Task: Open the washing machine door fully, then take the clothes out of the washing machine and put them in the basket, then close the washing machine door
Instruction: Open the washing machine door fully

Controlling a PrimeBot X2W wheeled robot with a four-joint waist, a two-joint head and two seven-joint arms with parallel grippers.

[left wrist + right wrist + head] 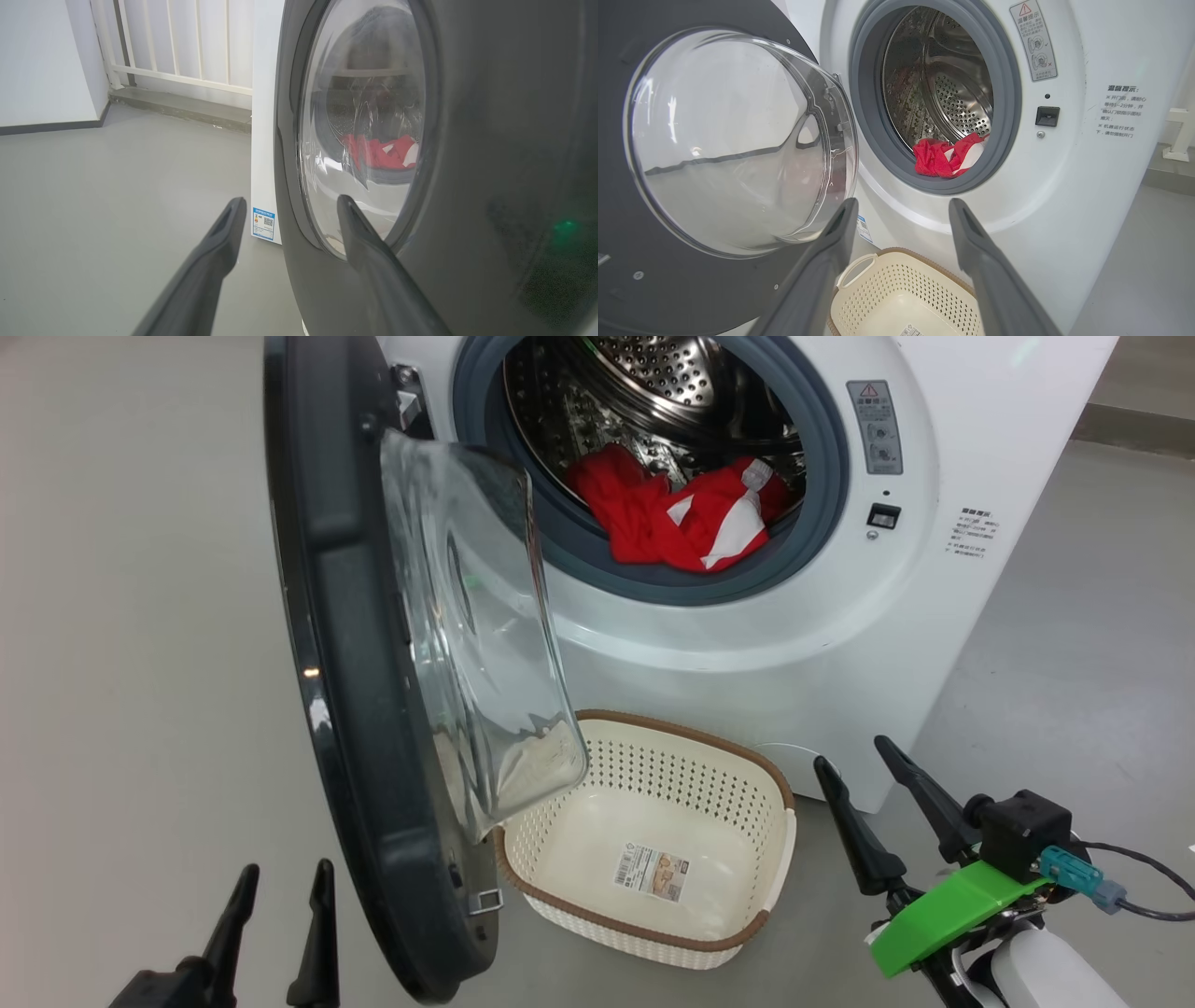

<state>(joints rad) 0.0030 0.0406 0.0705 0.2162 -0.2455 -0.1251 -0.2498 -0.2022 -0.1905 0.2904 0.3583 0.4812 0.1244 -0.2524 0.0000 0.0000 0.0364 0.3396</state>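
The washing machine (803, 635) stands ahead with its door (345, 709) swung out toward me, roughly at a right angle to the front. Red and white clothes (681, 513) lie at the drum's front lip, and they also show in the right wrist view (945, 156). The cream basket (747, 784) sits empty on the floor below the opening. My left gripper (285, 887) is open at the lower left, just outside the door's black rim (490, 163). My right gripper (854, 761) is open at the lower right, beside the basket (878, 298).
Grey floor (121, 616) spreads to the left of the door. A white railing (187, 42) and a low step run behind the machine. The glass bowl (476, 635) of the door juts out over the basket's left end.
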